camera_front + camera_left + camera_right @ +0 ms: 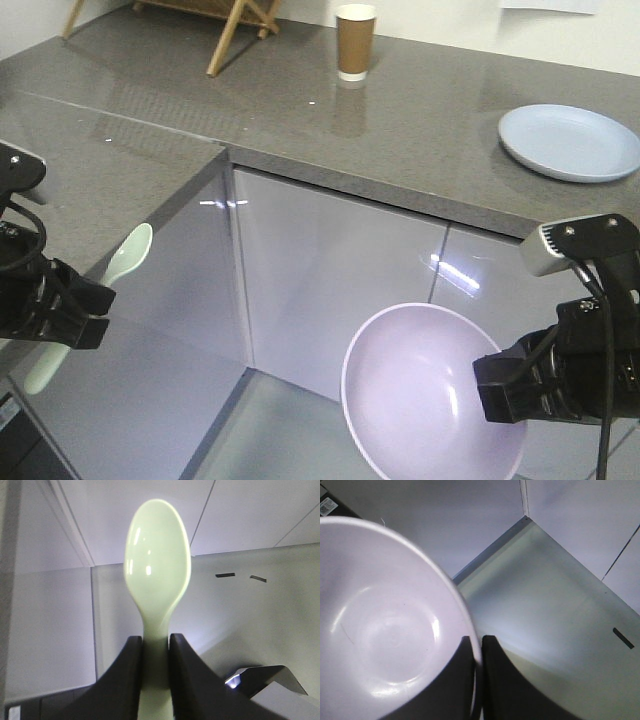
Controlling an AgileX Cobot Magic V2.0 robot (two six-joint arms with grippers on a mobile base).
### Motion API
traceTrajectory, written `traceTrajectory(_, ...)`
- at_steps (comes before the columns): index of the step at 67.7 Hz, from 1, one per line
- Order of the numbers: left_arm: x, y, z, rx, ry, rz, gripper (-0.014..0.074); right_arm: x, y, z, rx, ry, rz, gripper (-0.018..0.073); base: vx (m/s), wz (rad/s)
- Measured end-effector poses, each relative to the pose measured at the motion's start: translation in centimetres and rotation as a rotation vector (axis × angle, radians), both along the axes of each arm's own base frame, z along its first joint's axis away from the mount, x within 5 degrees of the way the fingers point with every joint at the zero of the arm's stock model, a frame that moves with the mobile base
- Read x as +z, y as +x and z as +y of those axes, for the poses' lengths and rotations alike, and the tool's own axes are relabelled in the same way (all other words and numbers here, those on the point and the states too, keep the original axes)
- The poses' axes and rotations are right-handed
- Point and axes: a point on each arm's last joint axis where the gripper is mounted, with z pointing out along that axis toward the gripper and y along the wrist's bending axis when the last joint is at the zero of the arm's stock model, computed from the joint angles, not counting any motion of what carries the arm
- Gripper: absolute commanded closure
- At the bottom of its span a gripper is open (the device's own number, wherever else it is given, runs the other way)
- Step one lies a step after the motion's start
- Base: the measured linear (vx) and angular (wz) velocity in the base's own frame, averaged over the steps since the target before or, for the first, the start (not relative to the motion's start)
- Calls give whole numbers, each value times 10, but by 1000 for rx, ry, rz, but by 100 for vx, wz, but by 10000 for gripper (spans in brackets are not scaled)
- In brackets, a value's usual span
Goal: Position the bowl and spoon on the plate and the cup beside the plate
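Left wrist view: the spoon (157, 560) is pinched by its handle in the left claw (155, 642), while in the right wrist view the bowl (385, 630) is gripped by its rim in the right claw (477, 642), hanging to that claw's left. With plate (570, 140) and cup (355, 42) well beyond both claws, the tilted bowl could be swung loose from so thin a pinch in transit. No writing can be read; a label (327, 505) past the bowl is blurred.

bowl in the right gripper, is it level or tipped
Tipped. The right gripper pinches the bowl by its rim, and in the front view its empty inside faces sideways toward the camera rather than up.
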Motion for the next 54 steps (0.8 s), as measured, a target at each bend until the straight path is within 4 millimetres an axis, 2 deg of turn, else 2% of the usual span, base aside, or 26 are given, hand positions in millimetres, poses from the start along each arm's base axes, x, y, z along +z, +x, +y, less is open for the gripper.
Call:
traceTrajectory(29, 0, 0, 0, 0, 0, 0, 519, 0, 0, 0, 0, 0, 1, 560, 0, -24)
traceTrajectory(54, 0, 0, 0, 0, 0, 0, 519, 0, 0, 0, 0, 0, 1, 560, 2, -10)
